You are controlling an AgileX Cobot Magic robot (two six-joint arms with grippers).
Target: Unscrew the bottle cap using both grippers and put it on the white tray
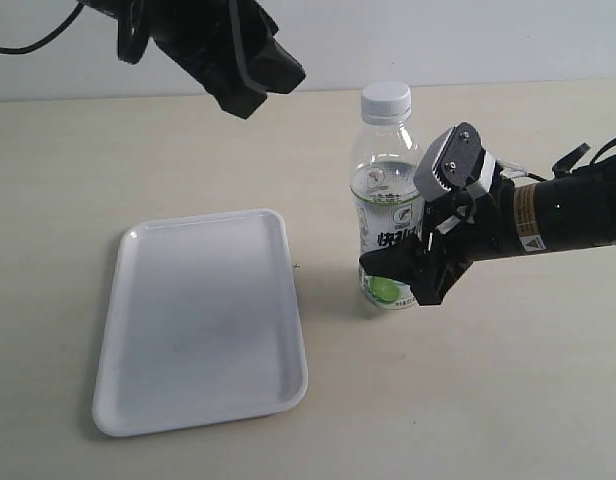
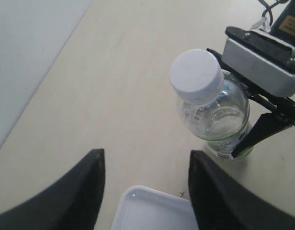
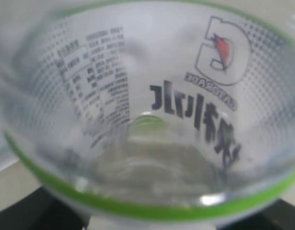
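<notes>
1. The bottle cap (image 1: pixel 386 97) sits on the neck of the bottle (image 1: pixel 386 215), screwed on as far as I can see, and nothing touches it
2. The bottle stands upright on the table (image 1: pixel 488 400), just to the right of the white tray (image 1: pixel 138 400) and apart from it
3. The right gripper (image 1: pixel 393 270) reaches in from the right and is clamped on the bottle's lower body, at the label; one dark finger crosses the front near the green spot, and the grey screwed plate stands beside the bottle's shoulder
4. The left gripper (image 1: pixel 253 85) hangs high up, to the left of the cap and well apart from it; it holds nothing
5. My left wrist view settles what the exterior view does not: the two dark fingers (image 2: pixel 85 191) stand apart with only bare table and a corner of the tray (image 2: pixel 157 211) between them. It also looks down on the cap (image 2: pixel 195 76) and shows the right gripper's fingers on either side of the bottle
6. My right wrist view is almost filled by the bottle (image 3: pixel 152 110) at close range: clear wall, green band, dark lettering, with dark gripper parts (image 3: pixel 37 211) at the edges. The cap is out of that view
7. The tray lies flat and bare in the exterior view
</notes>
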